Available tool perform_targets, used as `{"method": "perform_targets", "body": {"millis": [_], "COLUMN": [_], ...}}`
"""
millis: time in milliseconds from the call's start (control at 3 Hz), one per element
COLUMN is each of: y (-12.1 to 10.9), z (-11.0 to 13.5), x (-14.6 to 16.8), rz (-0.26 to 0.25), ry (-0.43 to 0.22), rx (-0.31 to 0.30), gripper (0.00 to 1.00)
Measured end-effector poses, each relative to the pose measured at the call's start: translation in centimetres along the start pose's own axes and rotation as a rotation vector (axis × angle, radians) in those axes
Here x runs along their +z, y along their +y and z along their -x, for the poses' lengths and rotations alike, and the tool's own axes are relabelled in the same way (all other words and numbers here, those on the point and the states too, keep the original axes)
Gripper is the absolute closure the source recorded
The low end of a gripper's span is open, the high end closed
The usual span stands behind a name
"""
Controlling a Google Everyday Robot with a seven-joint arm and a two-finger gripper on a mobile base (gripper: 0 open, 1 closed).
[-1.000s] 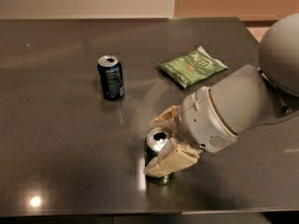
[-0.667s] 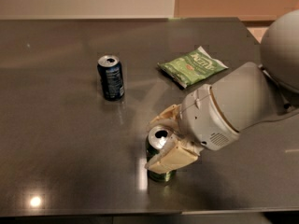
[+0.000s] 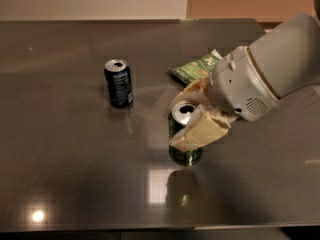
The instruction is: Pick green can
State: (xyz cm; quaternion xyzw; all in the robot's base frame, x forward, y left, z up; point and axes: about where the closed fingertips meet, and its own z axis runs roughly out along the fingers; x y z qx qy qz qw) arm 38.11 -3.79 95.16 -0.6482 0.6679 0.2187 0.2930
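Gripper [image 3: 181, 119] is sitting over the middle of the table [image 3: 70, 174], slightly right of centre, reaching in from the right on the bulky grey-white arm [image 3: 280, 59].

Its two tan fingers [image 3: 200, 131] are clamping the green can [image 3: 185, 155]: one pad is pressing across the near side of the can, the other is lying against its far side, with the silver top and open mouth showing between them.

The green can is standing upright in this grip. The lower band of its dark green wall is showing under the near pad, and a strip of it at the left edge beside the pad. A dark reflection is lying on the glossy surface directly below it; the base is hanging above the table.

A dark blue can [image 3: 119, 84] is standing upright to the left and somewhat farther back, well apart from the gripper.

A flat light-green snack bag [image 3: 196, 67] is lying on the far side of the green can, just beyond the gripper, with its right end hiding behind the arm's housing.

Light spots are glaring on the near part of the table.
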Motion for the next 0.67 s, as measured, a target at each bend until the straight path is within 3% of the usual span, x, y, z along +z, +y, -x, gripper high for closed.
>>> {"method": "perform_targets", "body": {"millis": [333, 667], "y": [-3.46, -3.43], "z": [3.46, 3.46], "x": [-5.59, -5.57], "rz": [-0.043, -0.043], "ry": [-0.041, -0.040], "rx": [-0.035, -0.035], "gripper": [1.00, 1.00]}}
